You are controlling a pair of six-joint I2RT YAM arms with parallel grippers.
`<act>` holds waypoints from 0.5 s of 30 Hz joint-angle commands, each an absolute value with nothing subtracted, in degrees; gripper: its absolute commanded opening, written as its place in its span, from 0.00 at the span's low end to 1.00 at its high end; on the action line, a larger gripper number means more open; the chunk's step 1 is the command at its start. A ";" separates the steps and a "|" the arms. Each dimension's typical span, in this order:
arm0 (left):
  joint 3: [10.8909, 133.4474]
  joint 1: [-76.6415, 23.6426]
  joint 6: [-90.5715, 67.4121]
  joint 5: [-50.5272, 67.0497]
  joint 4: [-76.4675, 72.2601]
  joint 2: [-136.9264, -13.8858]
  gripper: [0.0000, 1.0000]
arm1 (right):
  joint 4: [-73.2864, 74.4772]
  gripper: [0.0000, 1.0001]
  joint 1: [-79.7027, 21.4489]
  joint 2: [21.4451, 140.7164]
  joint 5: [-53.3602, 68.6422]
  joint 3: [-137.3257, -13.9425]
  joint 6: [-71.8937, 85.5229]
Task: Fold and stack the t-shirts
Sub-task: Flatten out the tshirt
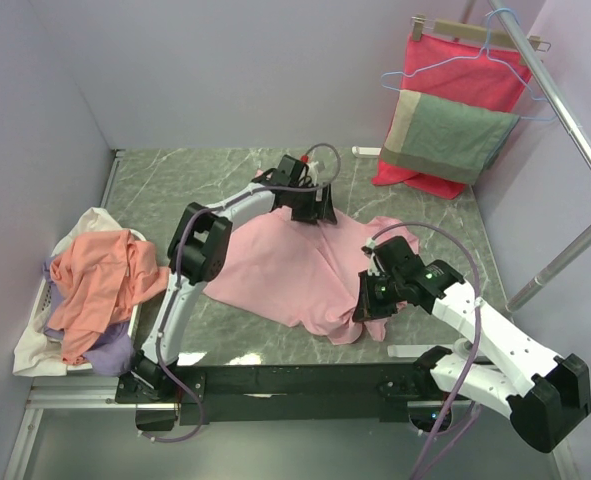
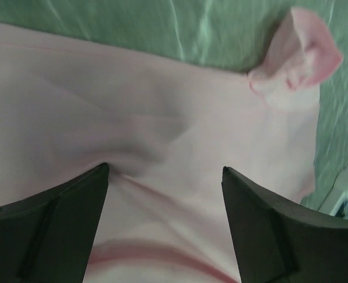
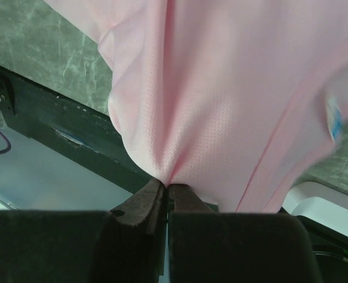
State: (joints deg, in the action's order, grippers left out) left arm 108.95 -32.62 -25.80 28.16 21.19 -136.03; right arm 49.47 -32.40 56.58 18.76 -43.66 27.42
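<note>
The pink t-shirt (image 1: 285, 265) is lying spread but rumpled on the green marbled table (image 1: 175, 180), roughly in the middle, with its near edge reaching toward the black bar (image 1: 295, 380) that is carrying the arm bases.

At that near edge the right gripper (image 1: 370, 305) is pinching the shirt. In the right wrist view its jaws (image 3: 166, 187) are pressing fully together on a fold of the pink cloth (image 3: 221, 88), which is fanning out from the pinch in tight creases. A small blue and white label (image 3: 334, 118) is showing on the cloth, too blurred to read.

To the left, at the table's edge, a white basket (image 1: 30, 350) is holding a loose heap of the other t-shirts. A salmon-orange one (image 1: 100, 275) is lying on top, a lilac one (image 1: 110, 352) is showing at the near side and a white one (image 1: 90, 222) at the far side.

At the far edge of the pink shirt the left gripper (image 1: 315, 212) is pointing down at the cloth. In the left wrist view its jaws (image 2: 165, 171) are standing wide apart, gripping nothing, with the pink cloth (image 2: 162, 118) lying beneath them. Whether the tips are touching it cannot be told. A bunched fold (image 2: 303, 53) is standing up at the shirt's edge.

At the far right corner a red cloth (image 1: 465, 70) is hanging on a hanger (image 1: 495, 50), with a grey-green and beige cloth (image 1: 445, 135) draped in front of it.
</note>
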 commanded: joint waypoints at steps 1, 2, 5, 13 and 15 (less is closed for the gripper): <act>115.22 -27.52 -31.36 24.08 20.39 -143.77 0.84 | 47.99 0.00 -32.87 54.93 20.13 -42.89 28.21; 116.44 -26.55 -32.16 24.26 20.22 -144.48 0.83 | 47.99 0.00 -32.87 55.11 20.13 -42.63 28.21; 116.28 -23.30 -33.31 21.90 20.74 -145.37 0.82 | 47.90 0.00 -32.87 55.46 19.34 -42.28 28.30; 104.16 -16.09 -35.15 12.31 16.44 -136.86 0.84 | 45.63 0.00 -32.87 61.86 11.69 -43.59 27.78; 103.01 -13.99 -35.77 9.50 16.17 -136.32 0.84 | 41.67 0.00 -32.70 65.80 10.20 -44.12 27.42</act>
